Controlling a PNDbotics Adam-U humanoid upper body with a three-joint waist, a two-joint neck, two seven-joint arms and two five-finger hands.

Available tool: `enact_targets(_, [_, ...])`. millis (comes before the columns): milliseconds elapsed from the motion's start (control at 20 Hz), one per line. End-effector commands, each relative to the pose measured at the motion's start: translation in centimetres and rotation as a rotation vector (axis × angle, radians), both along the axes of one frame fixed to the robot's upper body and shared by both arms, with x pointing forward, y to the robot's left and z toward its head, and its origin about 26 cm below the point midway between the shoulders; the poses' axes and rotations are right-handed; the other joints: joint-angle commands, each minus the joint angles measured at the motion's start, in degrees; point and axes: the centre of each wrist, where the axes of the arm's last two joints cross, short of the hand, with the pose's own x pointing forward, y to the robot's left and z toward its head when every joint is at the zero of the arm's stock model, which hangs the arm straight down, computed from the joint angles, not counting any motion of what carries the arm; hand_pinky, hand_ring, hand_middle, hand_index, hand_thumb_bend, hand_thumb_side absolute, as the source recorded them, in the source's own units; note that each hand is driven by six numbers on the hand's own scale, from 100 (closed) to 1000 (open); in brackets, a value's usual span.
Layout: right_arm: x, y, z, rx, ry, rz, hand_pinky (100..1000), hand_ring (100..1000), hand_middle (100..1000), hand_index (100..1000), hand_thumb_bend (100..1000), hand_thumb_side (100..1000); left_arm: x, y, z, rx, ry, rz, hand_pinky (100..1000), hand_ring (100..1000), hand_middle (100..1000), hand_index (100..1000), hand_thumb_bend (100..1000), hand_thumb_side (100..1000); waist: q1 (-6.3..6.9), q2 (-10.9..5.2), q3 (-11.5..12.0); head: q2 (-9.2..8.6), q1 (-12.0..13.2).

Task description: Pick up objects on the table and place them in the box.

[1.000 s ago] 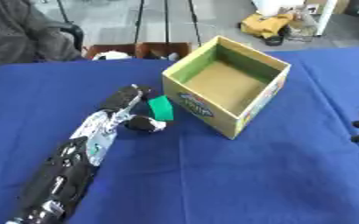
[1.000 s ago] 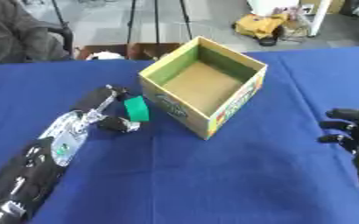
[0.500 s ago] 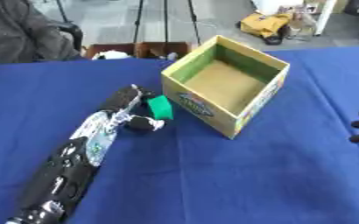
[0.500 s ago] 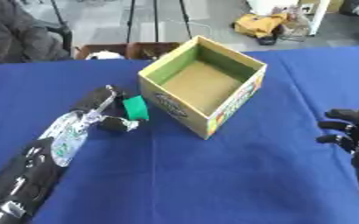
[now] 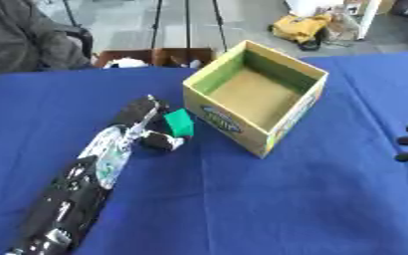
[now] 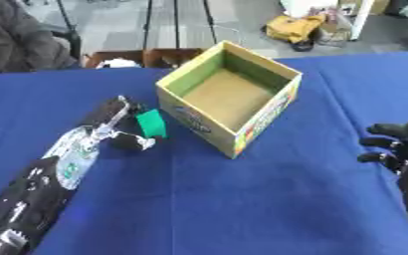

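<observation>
left robot hand (image 5: 152, 130) pinches the green block (image 5: 179, 123) beside the cardboard box (image 5: 258, 94); lifting low could clip its wall.

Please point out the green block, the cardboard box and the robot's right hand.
green block (image 5: 179, 122), left eye view, on its front face.
cardboard box (image 5: 287, 117), left eye view, on its near right wall.
right hand (image 6: 402, 147), right eye view, on the palm.

Your box (image 5: 258, 97) sits mid-table (image 5: 242, 209), toward the far side. Just left of it your left hand (image 5: 151, 124) has a small block (image 5: 179, 123), close beside the box's near-left wall. Your right hand (image 6: 399, 149) is way off right, near the edge.
</observation>
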Motion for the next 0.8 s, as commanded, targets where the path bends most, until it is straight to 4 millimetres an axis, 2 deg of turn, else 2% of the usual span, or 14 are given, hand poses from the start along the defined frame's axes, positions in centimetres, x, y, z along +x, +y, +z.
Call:
enact_targets(50, [0.0,-0.2,0.6,-0.007,-0.017,-0.002,571,700,694,726,100,864,0.1,0.6,2.1,-0.009,-0.052,0.007,494,476,296,492,145,250,-0.31,-1.25,0.04,0.11,-0.25])
enact_targets(200, [-0.1,-0.3,0.5,-0.006,-0.015,-0.005,571,700,694,727,100,864,0.1,0.8,2.9,-0.014,-0.068,0.002,494,472,290,487,131,249,-0.32,-1.41,0.13,0.19,-0.34])
enact_targets(250, [-0.1,-0.3,0.5,-0.006,-0.014,-0.006,571,700,694,727,100,867,0.0,0.8,3.2,-0.015,-0.073,-0.001,494,471,290,488,100,314,-0.30,-1.47,0.16,0.21,-0.36])
enact_targets(300, [-0.1,-0.3,0.5,-0.006,-0.014,-0.006,572,700,694,727,100,864,0.0,0.9,3.5,-0.015,-0.080,-0.006,494,471,290,488,129,244,-0.26,-1.54,0.18,0.22,-0.39])
enact_targets(550, [-0.1,-0.3,0.4,-0.009,-0.011,-0.006,572,700,694,727,100,865,-0.1,1.2,5.9,-0.030,-0.129,-0.021,495,470,291,491,130,232,0.02,-1.81,-0.09,0.32,-0.30])
enact_targets(600, [0.0,-0.3,0.4,-0.010,-0.010,-0.003,572,700,694,727,100,869,-0.1,1.2,6.5,-0.036,-0.140,-0.025,497,472,295,495,119,279,0.10,-1.82,-0.33,0.29,-0.16])
enact_targets(650, [0.0,-0.2,0.4,-0.011,-0.010,0.001,572,700,694,727,100,866,0.0,1.2,7.0,-0.039,-0.148,-0.029,497,473,295,496,133,235,0.17,-1.82,-0.62,0.27,0.01])
enact_targets(800, [0.1,0.1,0.5,-0.010,-0.011,0.014,572,700,694,727,100,867,0.1,1.0,8.5,-0.038,-0.177,-0.044,500,472,297,501,144,223,0.46,-1.65,-1.95,0.10,0.72])
